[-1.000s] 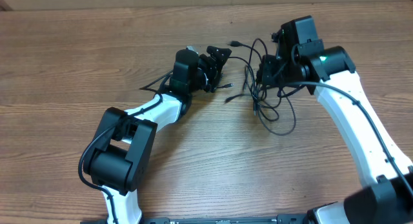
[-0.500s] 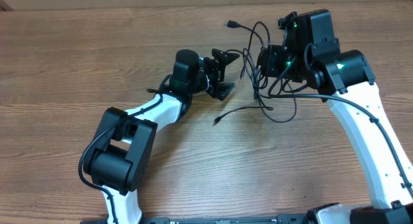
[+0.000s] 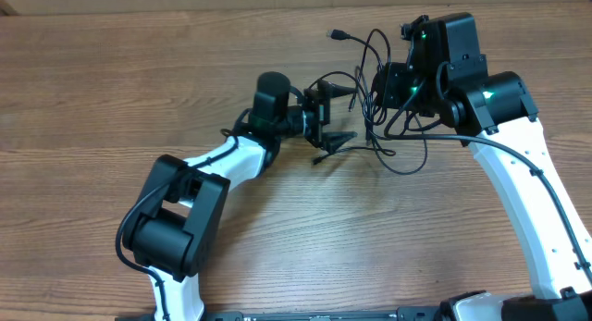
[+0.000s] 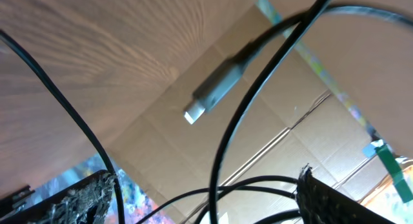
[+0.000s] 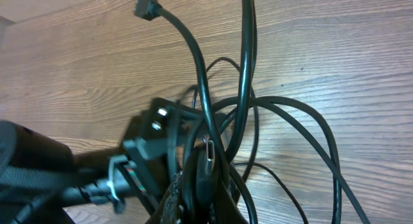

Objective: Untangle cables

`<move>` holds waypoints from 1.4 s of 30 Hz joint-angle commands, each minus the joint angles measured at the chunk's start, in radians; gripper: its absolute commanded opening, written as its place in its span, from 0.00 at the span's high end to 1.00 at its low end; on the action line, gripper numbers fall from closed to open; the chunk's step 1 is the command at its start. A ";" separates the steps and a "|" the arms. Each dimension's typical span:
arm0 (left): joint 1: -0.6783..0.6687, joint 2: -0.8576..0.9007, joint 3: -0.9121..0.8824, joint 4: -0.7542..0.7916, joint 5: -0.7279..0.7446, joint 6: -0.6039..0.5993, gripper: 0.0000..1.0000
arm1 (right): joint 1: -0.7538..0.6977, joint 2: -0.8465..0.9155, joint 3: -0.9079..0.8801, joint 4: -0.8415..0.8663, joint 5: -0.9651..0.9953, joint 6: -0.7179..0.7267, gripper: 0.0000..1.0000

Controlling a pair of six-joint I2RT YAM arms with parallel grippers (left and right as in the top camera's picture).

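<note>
The cables (image 3: pixel 384 113) are a tangle of thin black cords hanging in a bunch from my right gripper (image 3: pixel 387 88), which is shut on several strands (image 5: pixel 208 179). One plug end (image 3: pixel 335 33) sticks out toward the far side; it also shows in the right wrist view as a dark plug (image 5: pixel 146 6). My left gripper (image 3: pixel 331 113) is open at the left edge of the tangle. In the left wrist view black strands (image 4: pixel 245 108) and a grey plug (image 4: pixel 213 91) cross between its spread fingers (image 4: pixel 71 198), unclamped. A loose cord end (image 3: pixel 318 159) lies just below it.
The wooden table (image 3: pixel 111 90) stretches out on all sides. The left arm (image 3: pixel 217 164) reaches in from the lower left and the right arm (image 3: pixel 509 164) from the lower right. A cardboard wall (image 4: pixel 310 121) fills the background of the left wrist view.
My right gripper lifted the bunch toward the far side, then held still. My left gripper moved right into the tangle's edge. The loose cord end drew closer to the left gripper.
</note>
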 commanded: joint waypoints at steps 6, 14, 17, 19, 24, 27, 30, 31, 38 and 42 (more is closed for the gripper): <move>-0.041 0.013 0.010 0.085 -0.105 -0.023 0.19 | -0.001 -0.029 0.034 0.007 -0.100 0.036 0.96; -0.075 0.013 0.010 0.085 -0.200 -0.023 0.44 | -0.001 -0.029 0.034 0.006 -0.164 0.063 0.96; -0.078 0.013 0.010 0.085 -0.215 -0.023 0.45 | -0.001 -0.029 0.034 0.005 -0.179 0.090 0.96; -0.082 0.013 0.010 0.090 -0.221 -0.023 0.54 | -0.001 -0.029 0.034 0.006 -0.179 0.112 0.96; -0.080 0.013 0.010 0.087 -0.222 -0.021 0.96 | -0.002 -0.029 0.034 0.006 -0.173 0.112 0.96; -0.061 0.013 0.010 0.088 -0.222 0.010 0.96 | -0.002 -0.029 0.034 -0.007 -0.154 0.112 0.96; -0.028 0.013 0.010 0.085 -0.213 0.145 0.96 | -0.002 -0.029 0.034 -0.039 -0.048 0.119 0.96; -0.013 0.013 0.010 0.079 -0.195 0.193 0.96 | -0.002 -0.029 0.034 -0.054 0.015 0.134 0.96; 0.144 0.011 0.010 0.054 -0.013 0.413 0.96 | -0.039 -0.014 0.013 -0.140 0.691 0.246 0.96; 0.251 -0.001 0.010 0.054 0.073 0.460 0.96 | -0.126 0.011 -0.012 -0.117 0.711 0.254 0.96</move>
